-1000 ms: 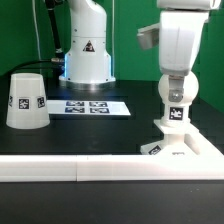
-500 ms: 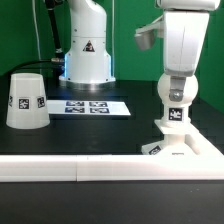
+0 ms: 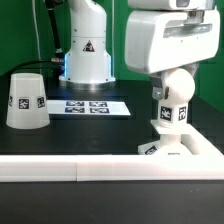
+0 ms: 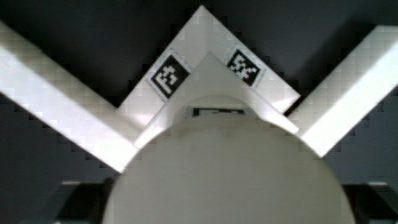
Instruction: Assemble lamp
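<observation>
The matte white round-headed bulb [image 3: 176,98] stands on the low angular white base [image 3: 172,148] at right, directly under the gripper [image 3: 166,70]; the gripper holds it by its round head.

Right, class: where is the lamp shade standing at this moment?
The shade stands on the table at the exterior view's left, close beside the marker board and well apart from the base and bulb.
</observation>
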Controlling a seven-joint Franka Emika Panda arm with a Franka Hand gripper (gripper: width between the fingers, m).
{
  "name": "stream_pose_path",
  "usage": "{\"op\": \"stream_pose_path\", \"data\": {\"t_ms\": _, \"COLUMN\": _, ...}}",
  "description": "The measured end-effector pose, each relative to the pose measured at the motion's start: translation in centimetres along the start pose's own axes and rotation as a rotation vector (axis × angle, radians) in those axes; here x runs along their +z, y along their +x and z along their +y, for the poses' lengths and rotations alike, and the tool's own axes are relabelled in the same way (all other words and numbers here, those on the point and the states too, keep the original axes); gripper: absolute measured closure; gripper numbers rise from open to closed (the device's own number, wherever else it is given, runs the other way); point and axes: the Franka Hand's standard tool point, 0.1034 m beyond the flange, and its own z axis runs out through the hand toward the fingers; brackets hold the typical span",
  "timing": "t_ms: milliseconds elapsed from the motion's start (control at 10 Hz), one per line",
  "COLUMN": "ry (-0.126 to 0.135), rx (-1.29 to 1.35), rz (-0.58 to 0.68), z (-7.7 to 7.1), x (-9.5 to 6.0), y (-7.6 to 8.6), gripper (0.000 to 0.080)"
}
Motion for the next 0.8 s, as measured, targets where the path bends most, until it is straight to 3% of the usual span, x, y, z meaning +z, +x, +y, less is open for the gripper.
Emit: {"op": "stream_pose_path", "data": {"t_ms": 800, "ry": 0.004, "rx": 0.584, "rz": 0.003, "z": -0.29, "x": 0.03, "y": 0.08, "gripper": 0.0220}}
